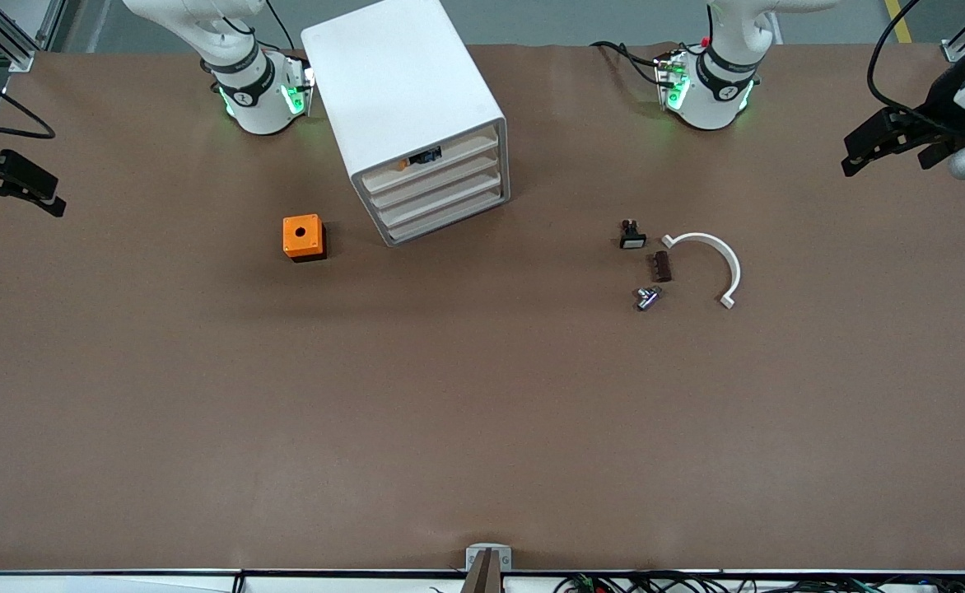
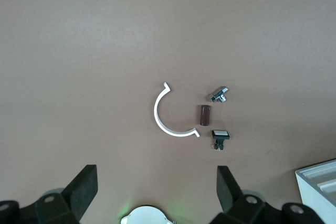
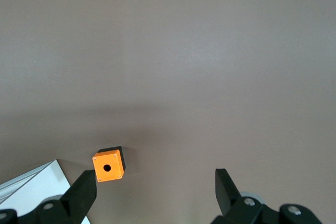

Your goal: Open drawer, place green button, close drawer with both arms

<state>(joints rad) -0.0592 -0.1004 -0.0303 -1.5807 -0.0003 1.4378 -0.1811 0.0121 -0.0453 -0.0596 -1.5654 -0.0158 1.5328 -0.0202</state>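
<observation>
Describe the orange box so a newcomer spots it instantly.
Start at the white drawer cabinet near the robot bases. Beside it, toward the right arm's end of the table, sits the orange box. It is the only orange cube, on a black base, with a round hole on top.

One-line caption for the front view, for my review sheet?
Both arms wait with open grippers, left gripper and right gripper at the table's ends; cabinet drawers shut.

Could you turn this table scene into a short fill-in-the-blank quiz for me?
1. The white cabinet has ____ stacked drawers.
2. The box with a hole in its top is coloured ____.
3. The curved white piece lies toward the ____ arm's end of the table.
4. Both the left gripper and right gripper are ____.

Missing words: three; orange; left; open
</observation>
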